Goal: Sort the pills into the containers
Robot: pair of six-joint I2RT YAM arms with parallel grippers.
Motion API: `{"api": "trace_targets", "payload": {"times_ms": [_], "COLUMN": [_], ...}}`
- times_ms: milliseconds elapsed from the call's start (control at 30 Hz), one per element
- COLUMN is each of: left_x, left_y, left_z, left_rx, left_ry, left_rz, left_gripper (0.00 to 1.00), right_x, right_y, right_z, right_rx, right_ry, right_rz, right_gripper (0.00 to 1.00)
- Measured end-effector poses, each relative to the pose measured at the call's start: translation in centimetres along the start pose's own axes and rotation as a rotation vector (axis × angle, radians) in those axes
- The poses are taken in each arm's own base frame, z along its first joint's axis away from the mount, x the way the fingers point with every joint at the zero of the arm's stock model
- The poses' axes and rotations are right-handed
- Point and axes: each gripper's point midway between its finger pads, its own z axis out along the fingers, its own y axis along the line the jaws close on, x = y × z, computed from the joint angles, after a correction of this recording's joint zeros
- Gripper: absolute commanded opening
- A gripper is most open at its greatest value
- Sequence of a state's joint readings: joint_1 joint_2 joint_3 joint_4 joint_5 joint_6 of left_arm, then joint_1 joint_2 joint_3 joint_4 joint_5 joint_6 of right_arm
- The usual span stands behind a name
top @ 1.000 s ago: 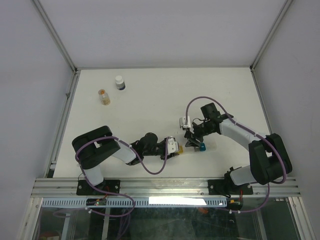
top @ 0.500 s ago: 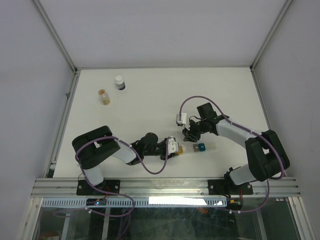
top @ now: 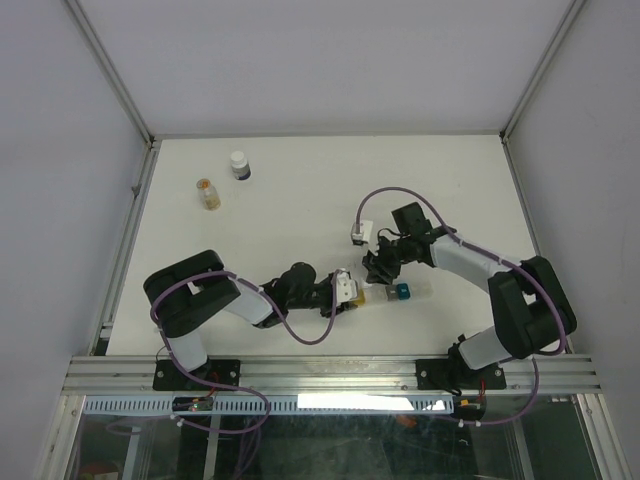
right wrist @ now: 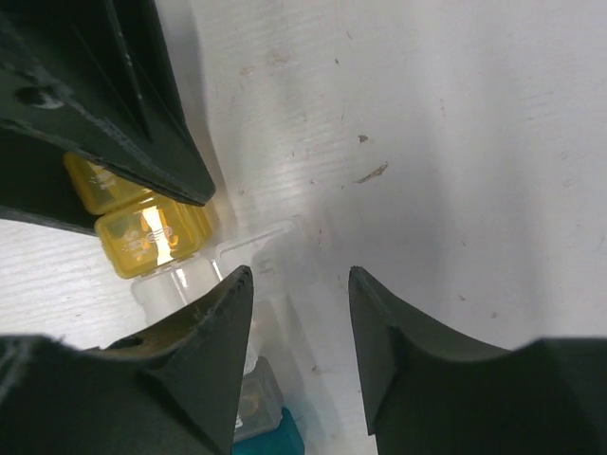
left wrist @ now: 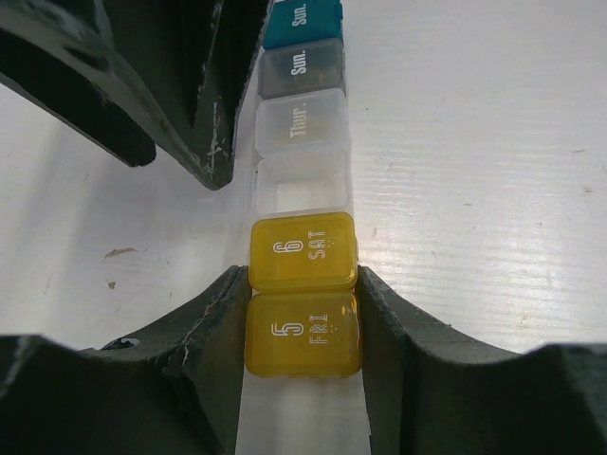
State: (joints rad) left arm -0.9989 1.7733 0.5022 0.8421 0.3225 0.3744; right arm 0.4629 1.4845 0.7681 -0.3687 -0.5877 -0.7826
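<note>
The containers are a short strip lying on the table between the arms. In the left wrist view two yellow compartments marked FRI and SAT come first, then an open clear one, two shut ones, and a teal one. My left gripper is shut on the yellow end. My right gripper is open and empty, tips just above the strip's clear middle, beside the yellow part. No loose pills show.
A white-capped dark bottle and a small clear vial with orange contents stand at the far left of the table. Metal frame posts and walls close in the table's sides.
My right gripper has shifted a little away from me, still near the strip's middle. My left gripper still holds the yellow end.
</note>
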Motion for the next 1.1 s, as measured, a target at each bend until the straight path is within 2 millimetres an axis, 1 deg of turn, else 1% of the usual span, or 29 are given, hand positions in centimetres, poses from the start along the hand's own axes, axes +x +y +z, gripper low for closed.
{"api": "trace_targets", "payload": {"times_ms": [67, 133, 167, 233, 333, 400, 500, 600, 633, 700, 800, 833, 867, 900, 967, 1033, 1067, 1100], "left_x": [0.1, 0.2, 0.2, 0.2, -0.1, -0.9, -3.3, -6.4, -7.4, -9.7, -13.0, -13.9, -14.3, -14.5, -14.3, -13.8, -13.4, -12.8], "left_y": [0.2, 0.4, 0.5, 0.7, 1.1, 1.3, 1.6, 2.8, 3.5, 5.9, 11.2, 13.1, 14.7, 16.5, 19.9, 23.3, 24.9, 27.0], "left_z": [-0.1, -0.1, -0.1, -0.1, -0.4, -0.7, -1.5, -3.0, -3.5, -4.9, -7.9, -9.1, -10.1, -11.4, -13.6, -15.8, -16.7, -17.8], "left_rx": [-0.006, -0.012, -0.014, -0.02, -0.03, -0.037, -0.05, -0.08, -0.096, -0.153, -0.284, -0.335, -0.375, -0.426, -0.517, -0.601, -0.636, -0.68], "left_ry": [0.002, 0.005, 0.006, 0.011, 0.014, 0.001, -0.041, -0.086, -0.099, -0.129, -0.192, -0.215, -0.228, -0.237, -0.236, -0.232, -0.229, -0.225], "left_rz": [-0.009, -0.026, -0.033, -0.058, -0.094, -0.111, -0.134, -0.178, -0.198, -0.247, -0.327, -0.353, -0.374, -0.406, -0.48, -0.554, -0.588, -0.633], "left_gripper": [0.59, 0.76, 0.82, 0.9, 0.95, 0.97, 0.98, 0.99, 0.99, 0.99, 0.99, 0.99, 0.99, 0.99, 0.99, 0.99, 0.99, 0.99], "right_x": [-0.8, -1.8, -2.4, -3.9, -5.8, -6.5, -7.1, -7.8, -8.3, -9.5, -12.0, -12.8, -13.5, -13.9, -14.1, -13.1, -12.3, -11.5], "right_y": [0.0, -0.5, -0.9, -1.8, -2.4, -2.2, -1.4, -0.7, -0.6, -0.2, 0.1, 0.3, 0.5, 0.8, 1.2, 1.2, 1.2, 1.1], "right_z": [-0.8, -2.2, -3.2, -5.4, -8.5, -9.8, -10.8, -11.5, -11.8, -12.7, -14.7, -15.4, -16.0, -16.5, -17.1, -17.1, -16.9, -16.4], "right_rx": [-0.012, -0.006, 0.004, 0.034, 0.082, 0.095, 0.09, 0.07, 0.065, 0.052, 0.055, 0.058, 0.063, 0.062, 0.059, 0.062, 0.06, 0.055], "right_ry": [-0.025, -0.065, -0.092, -0.153, -0.236, -0.271, -0.301, -0.322, -0.333, -0.359, -0.416, -0.439, -0.464, -0.488, -0.541, -0.569, -0.578, -0.581], "right_rz": [0.03, 0.059, 0.07, 0.076, 0.064, 0.053, 0.054, 0.076, 0.081, 0.096, 0.085, 0.076, 0.066, 0.062, 0.065, 0.104, 0.131, 0.163], "right_gripper": [0.51, 0.52, 0.53, 0.56, 0.59, 0.59, 0.59, 0.59, 0.59, 0.59, 0.6, 0.61, 0.62, 0.64, 0.65, 0.66, 0.66, 0.66]}}
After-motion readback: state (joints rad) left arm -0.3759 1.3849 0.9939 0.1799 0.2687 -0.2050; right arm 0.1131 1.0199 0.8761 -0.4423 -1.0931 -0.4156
